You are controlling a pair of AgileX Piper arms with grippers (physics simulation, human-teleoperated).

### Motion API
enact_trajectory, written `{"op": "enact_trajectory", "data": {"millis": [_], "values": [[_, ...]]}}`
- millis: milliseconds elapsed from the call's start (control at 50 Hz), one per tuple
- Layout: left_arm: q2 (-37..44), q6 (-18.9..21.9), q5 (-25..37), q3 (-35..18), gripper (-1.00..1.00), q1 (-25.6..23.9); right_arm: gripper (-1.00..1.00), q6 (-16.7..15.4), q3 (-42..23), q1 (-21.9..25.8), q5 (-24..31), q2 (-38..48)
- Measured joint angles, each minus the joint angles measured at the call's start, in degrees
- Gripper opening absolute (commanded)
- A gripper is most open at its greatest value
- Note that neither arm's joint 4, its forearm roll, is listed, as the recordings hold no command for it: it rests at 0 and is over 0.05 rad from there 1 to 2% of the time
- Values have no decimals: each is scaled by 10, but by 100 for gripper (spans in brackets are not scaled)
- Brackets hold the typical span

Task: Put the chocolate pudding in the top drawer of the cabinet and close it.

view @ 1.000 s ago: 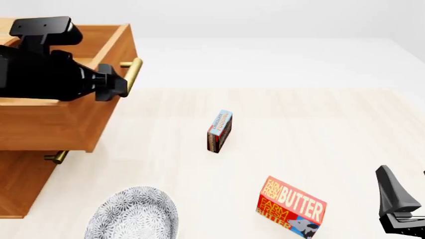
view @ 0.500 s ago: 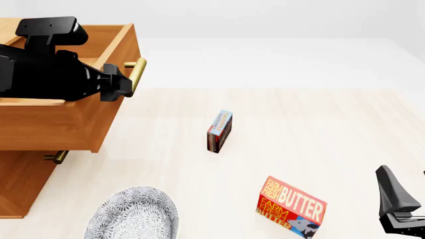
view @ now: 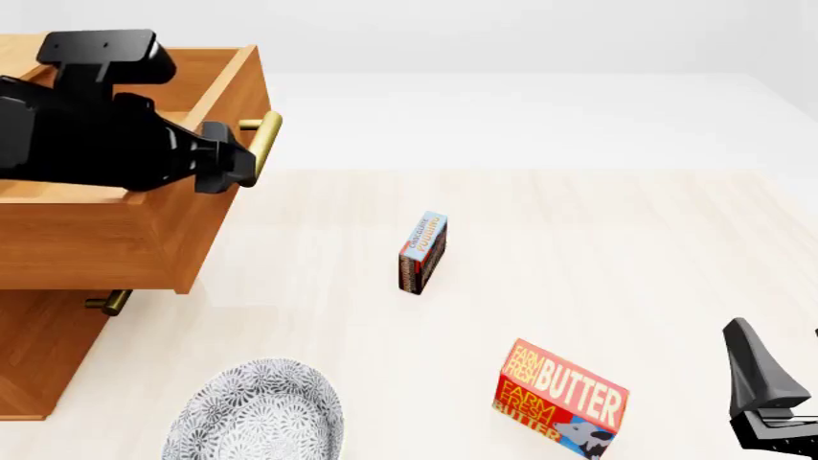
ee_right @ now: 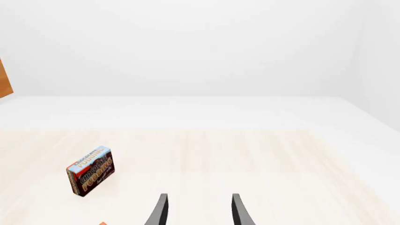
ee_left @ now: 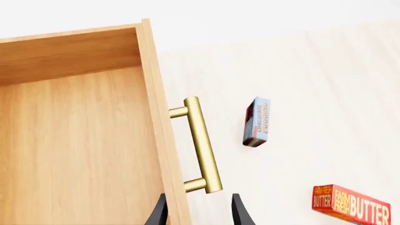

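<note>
The chocolate pudding (view: 422,252) stands on edge in the middle of the table, its blue panel up; it also shows in both wrist views (ee_left: 257,122) (ee_right: 91,171). The cabinet (view: 38,345) stands at the left with its top drawer (view: 128,230) pulled out and its inside bare wood (ee_left: 75,150). My left gripper (view: 234,161) is open over the drawer's front edge, beside the brass handle (ee_left: 202,145), which lies just ahead of the fingertips (ee_left: 240,213). My right gripper (view: 775,333) is open and holds nothing, low at the near right, far from the pudding.
A red-orange BUTTER box (view: 562,398) lies near the front, right of centre. A patterned grey plate (view: 256,412) sits at the front left, close to the cabinet. The lower drawer's handle (view: 109,303) pokes out under the open drawer.
The top drawer slid out a little further to the right with my left gripper, then stopped. The left arm rose slightly. Pudding, butter box and right arm stayed still.
</note>
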Motion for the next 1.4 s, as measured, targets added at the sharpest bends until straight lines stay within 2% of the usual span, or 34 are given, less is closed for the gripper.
{"op": "enact_trajectory", "data": {"millis": [460,960,1320,1400], "values": [[27,-9,73,-49,100,-18,100,0,0,0,0,0],[13,-4,101,-56,100,-38,100,0,0,0,0,0],[-2,31,150,-84,100,-45,100,0,0,0,0,0],[-18,48,131,-96,100,-54,100,0,0,0,0,0]]}}
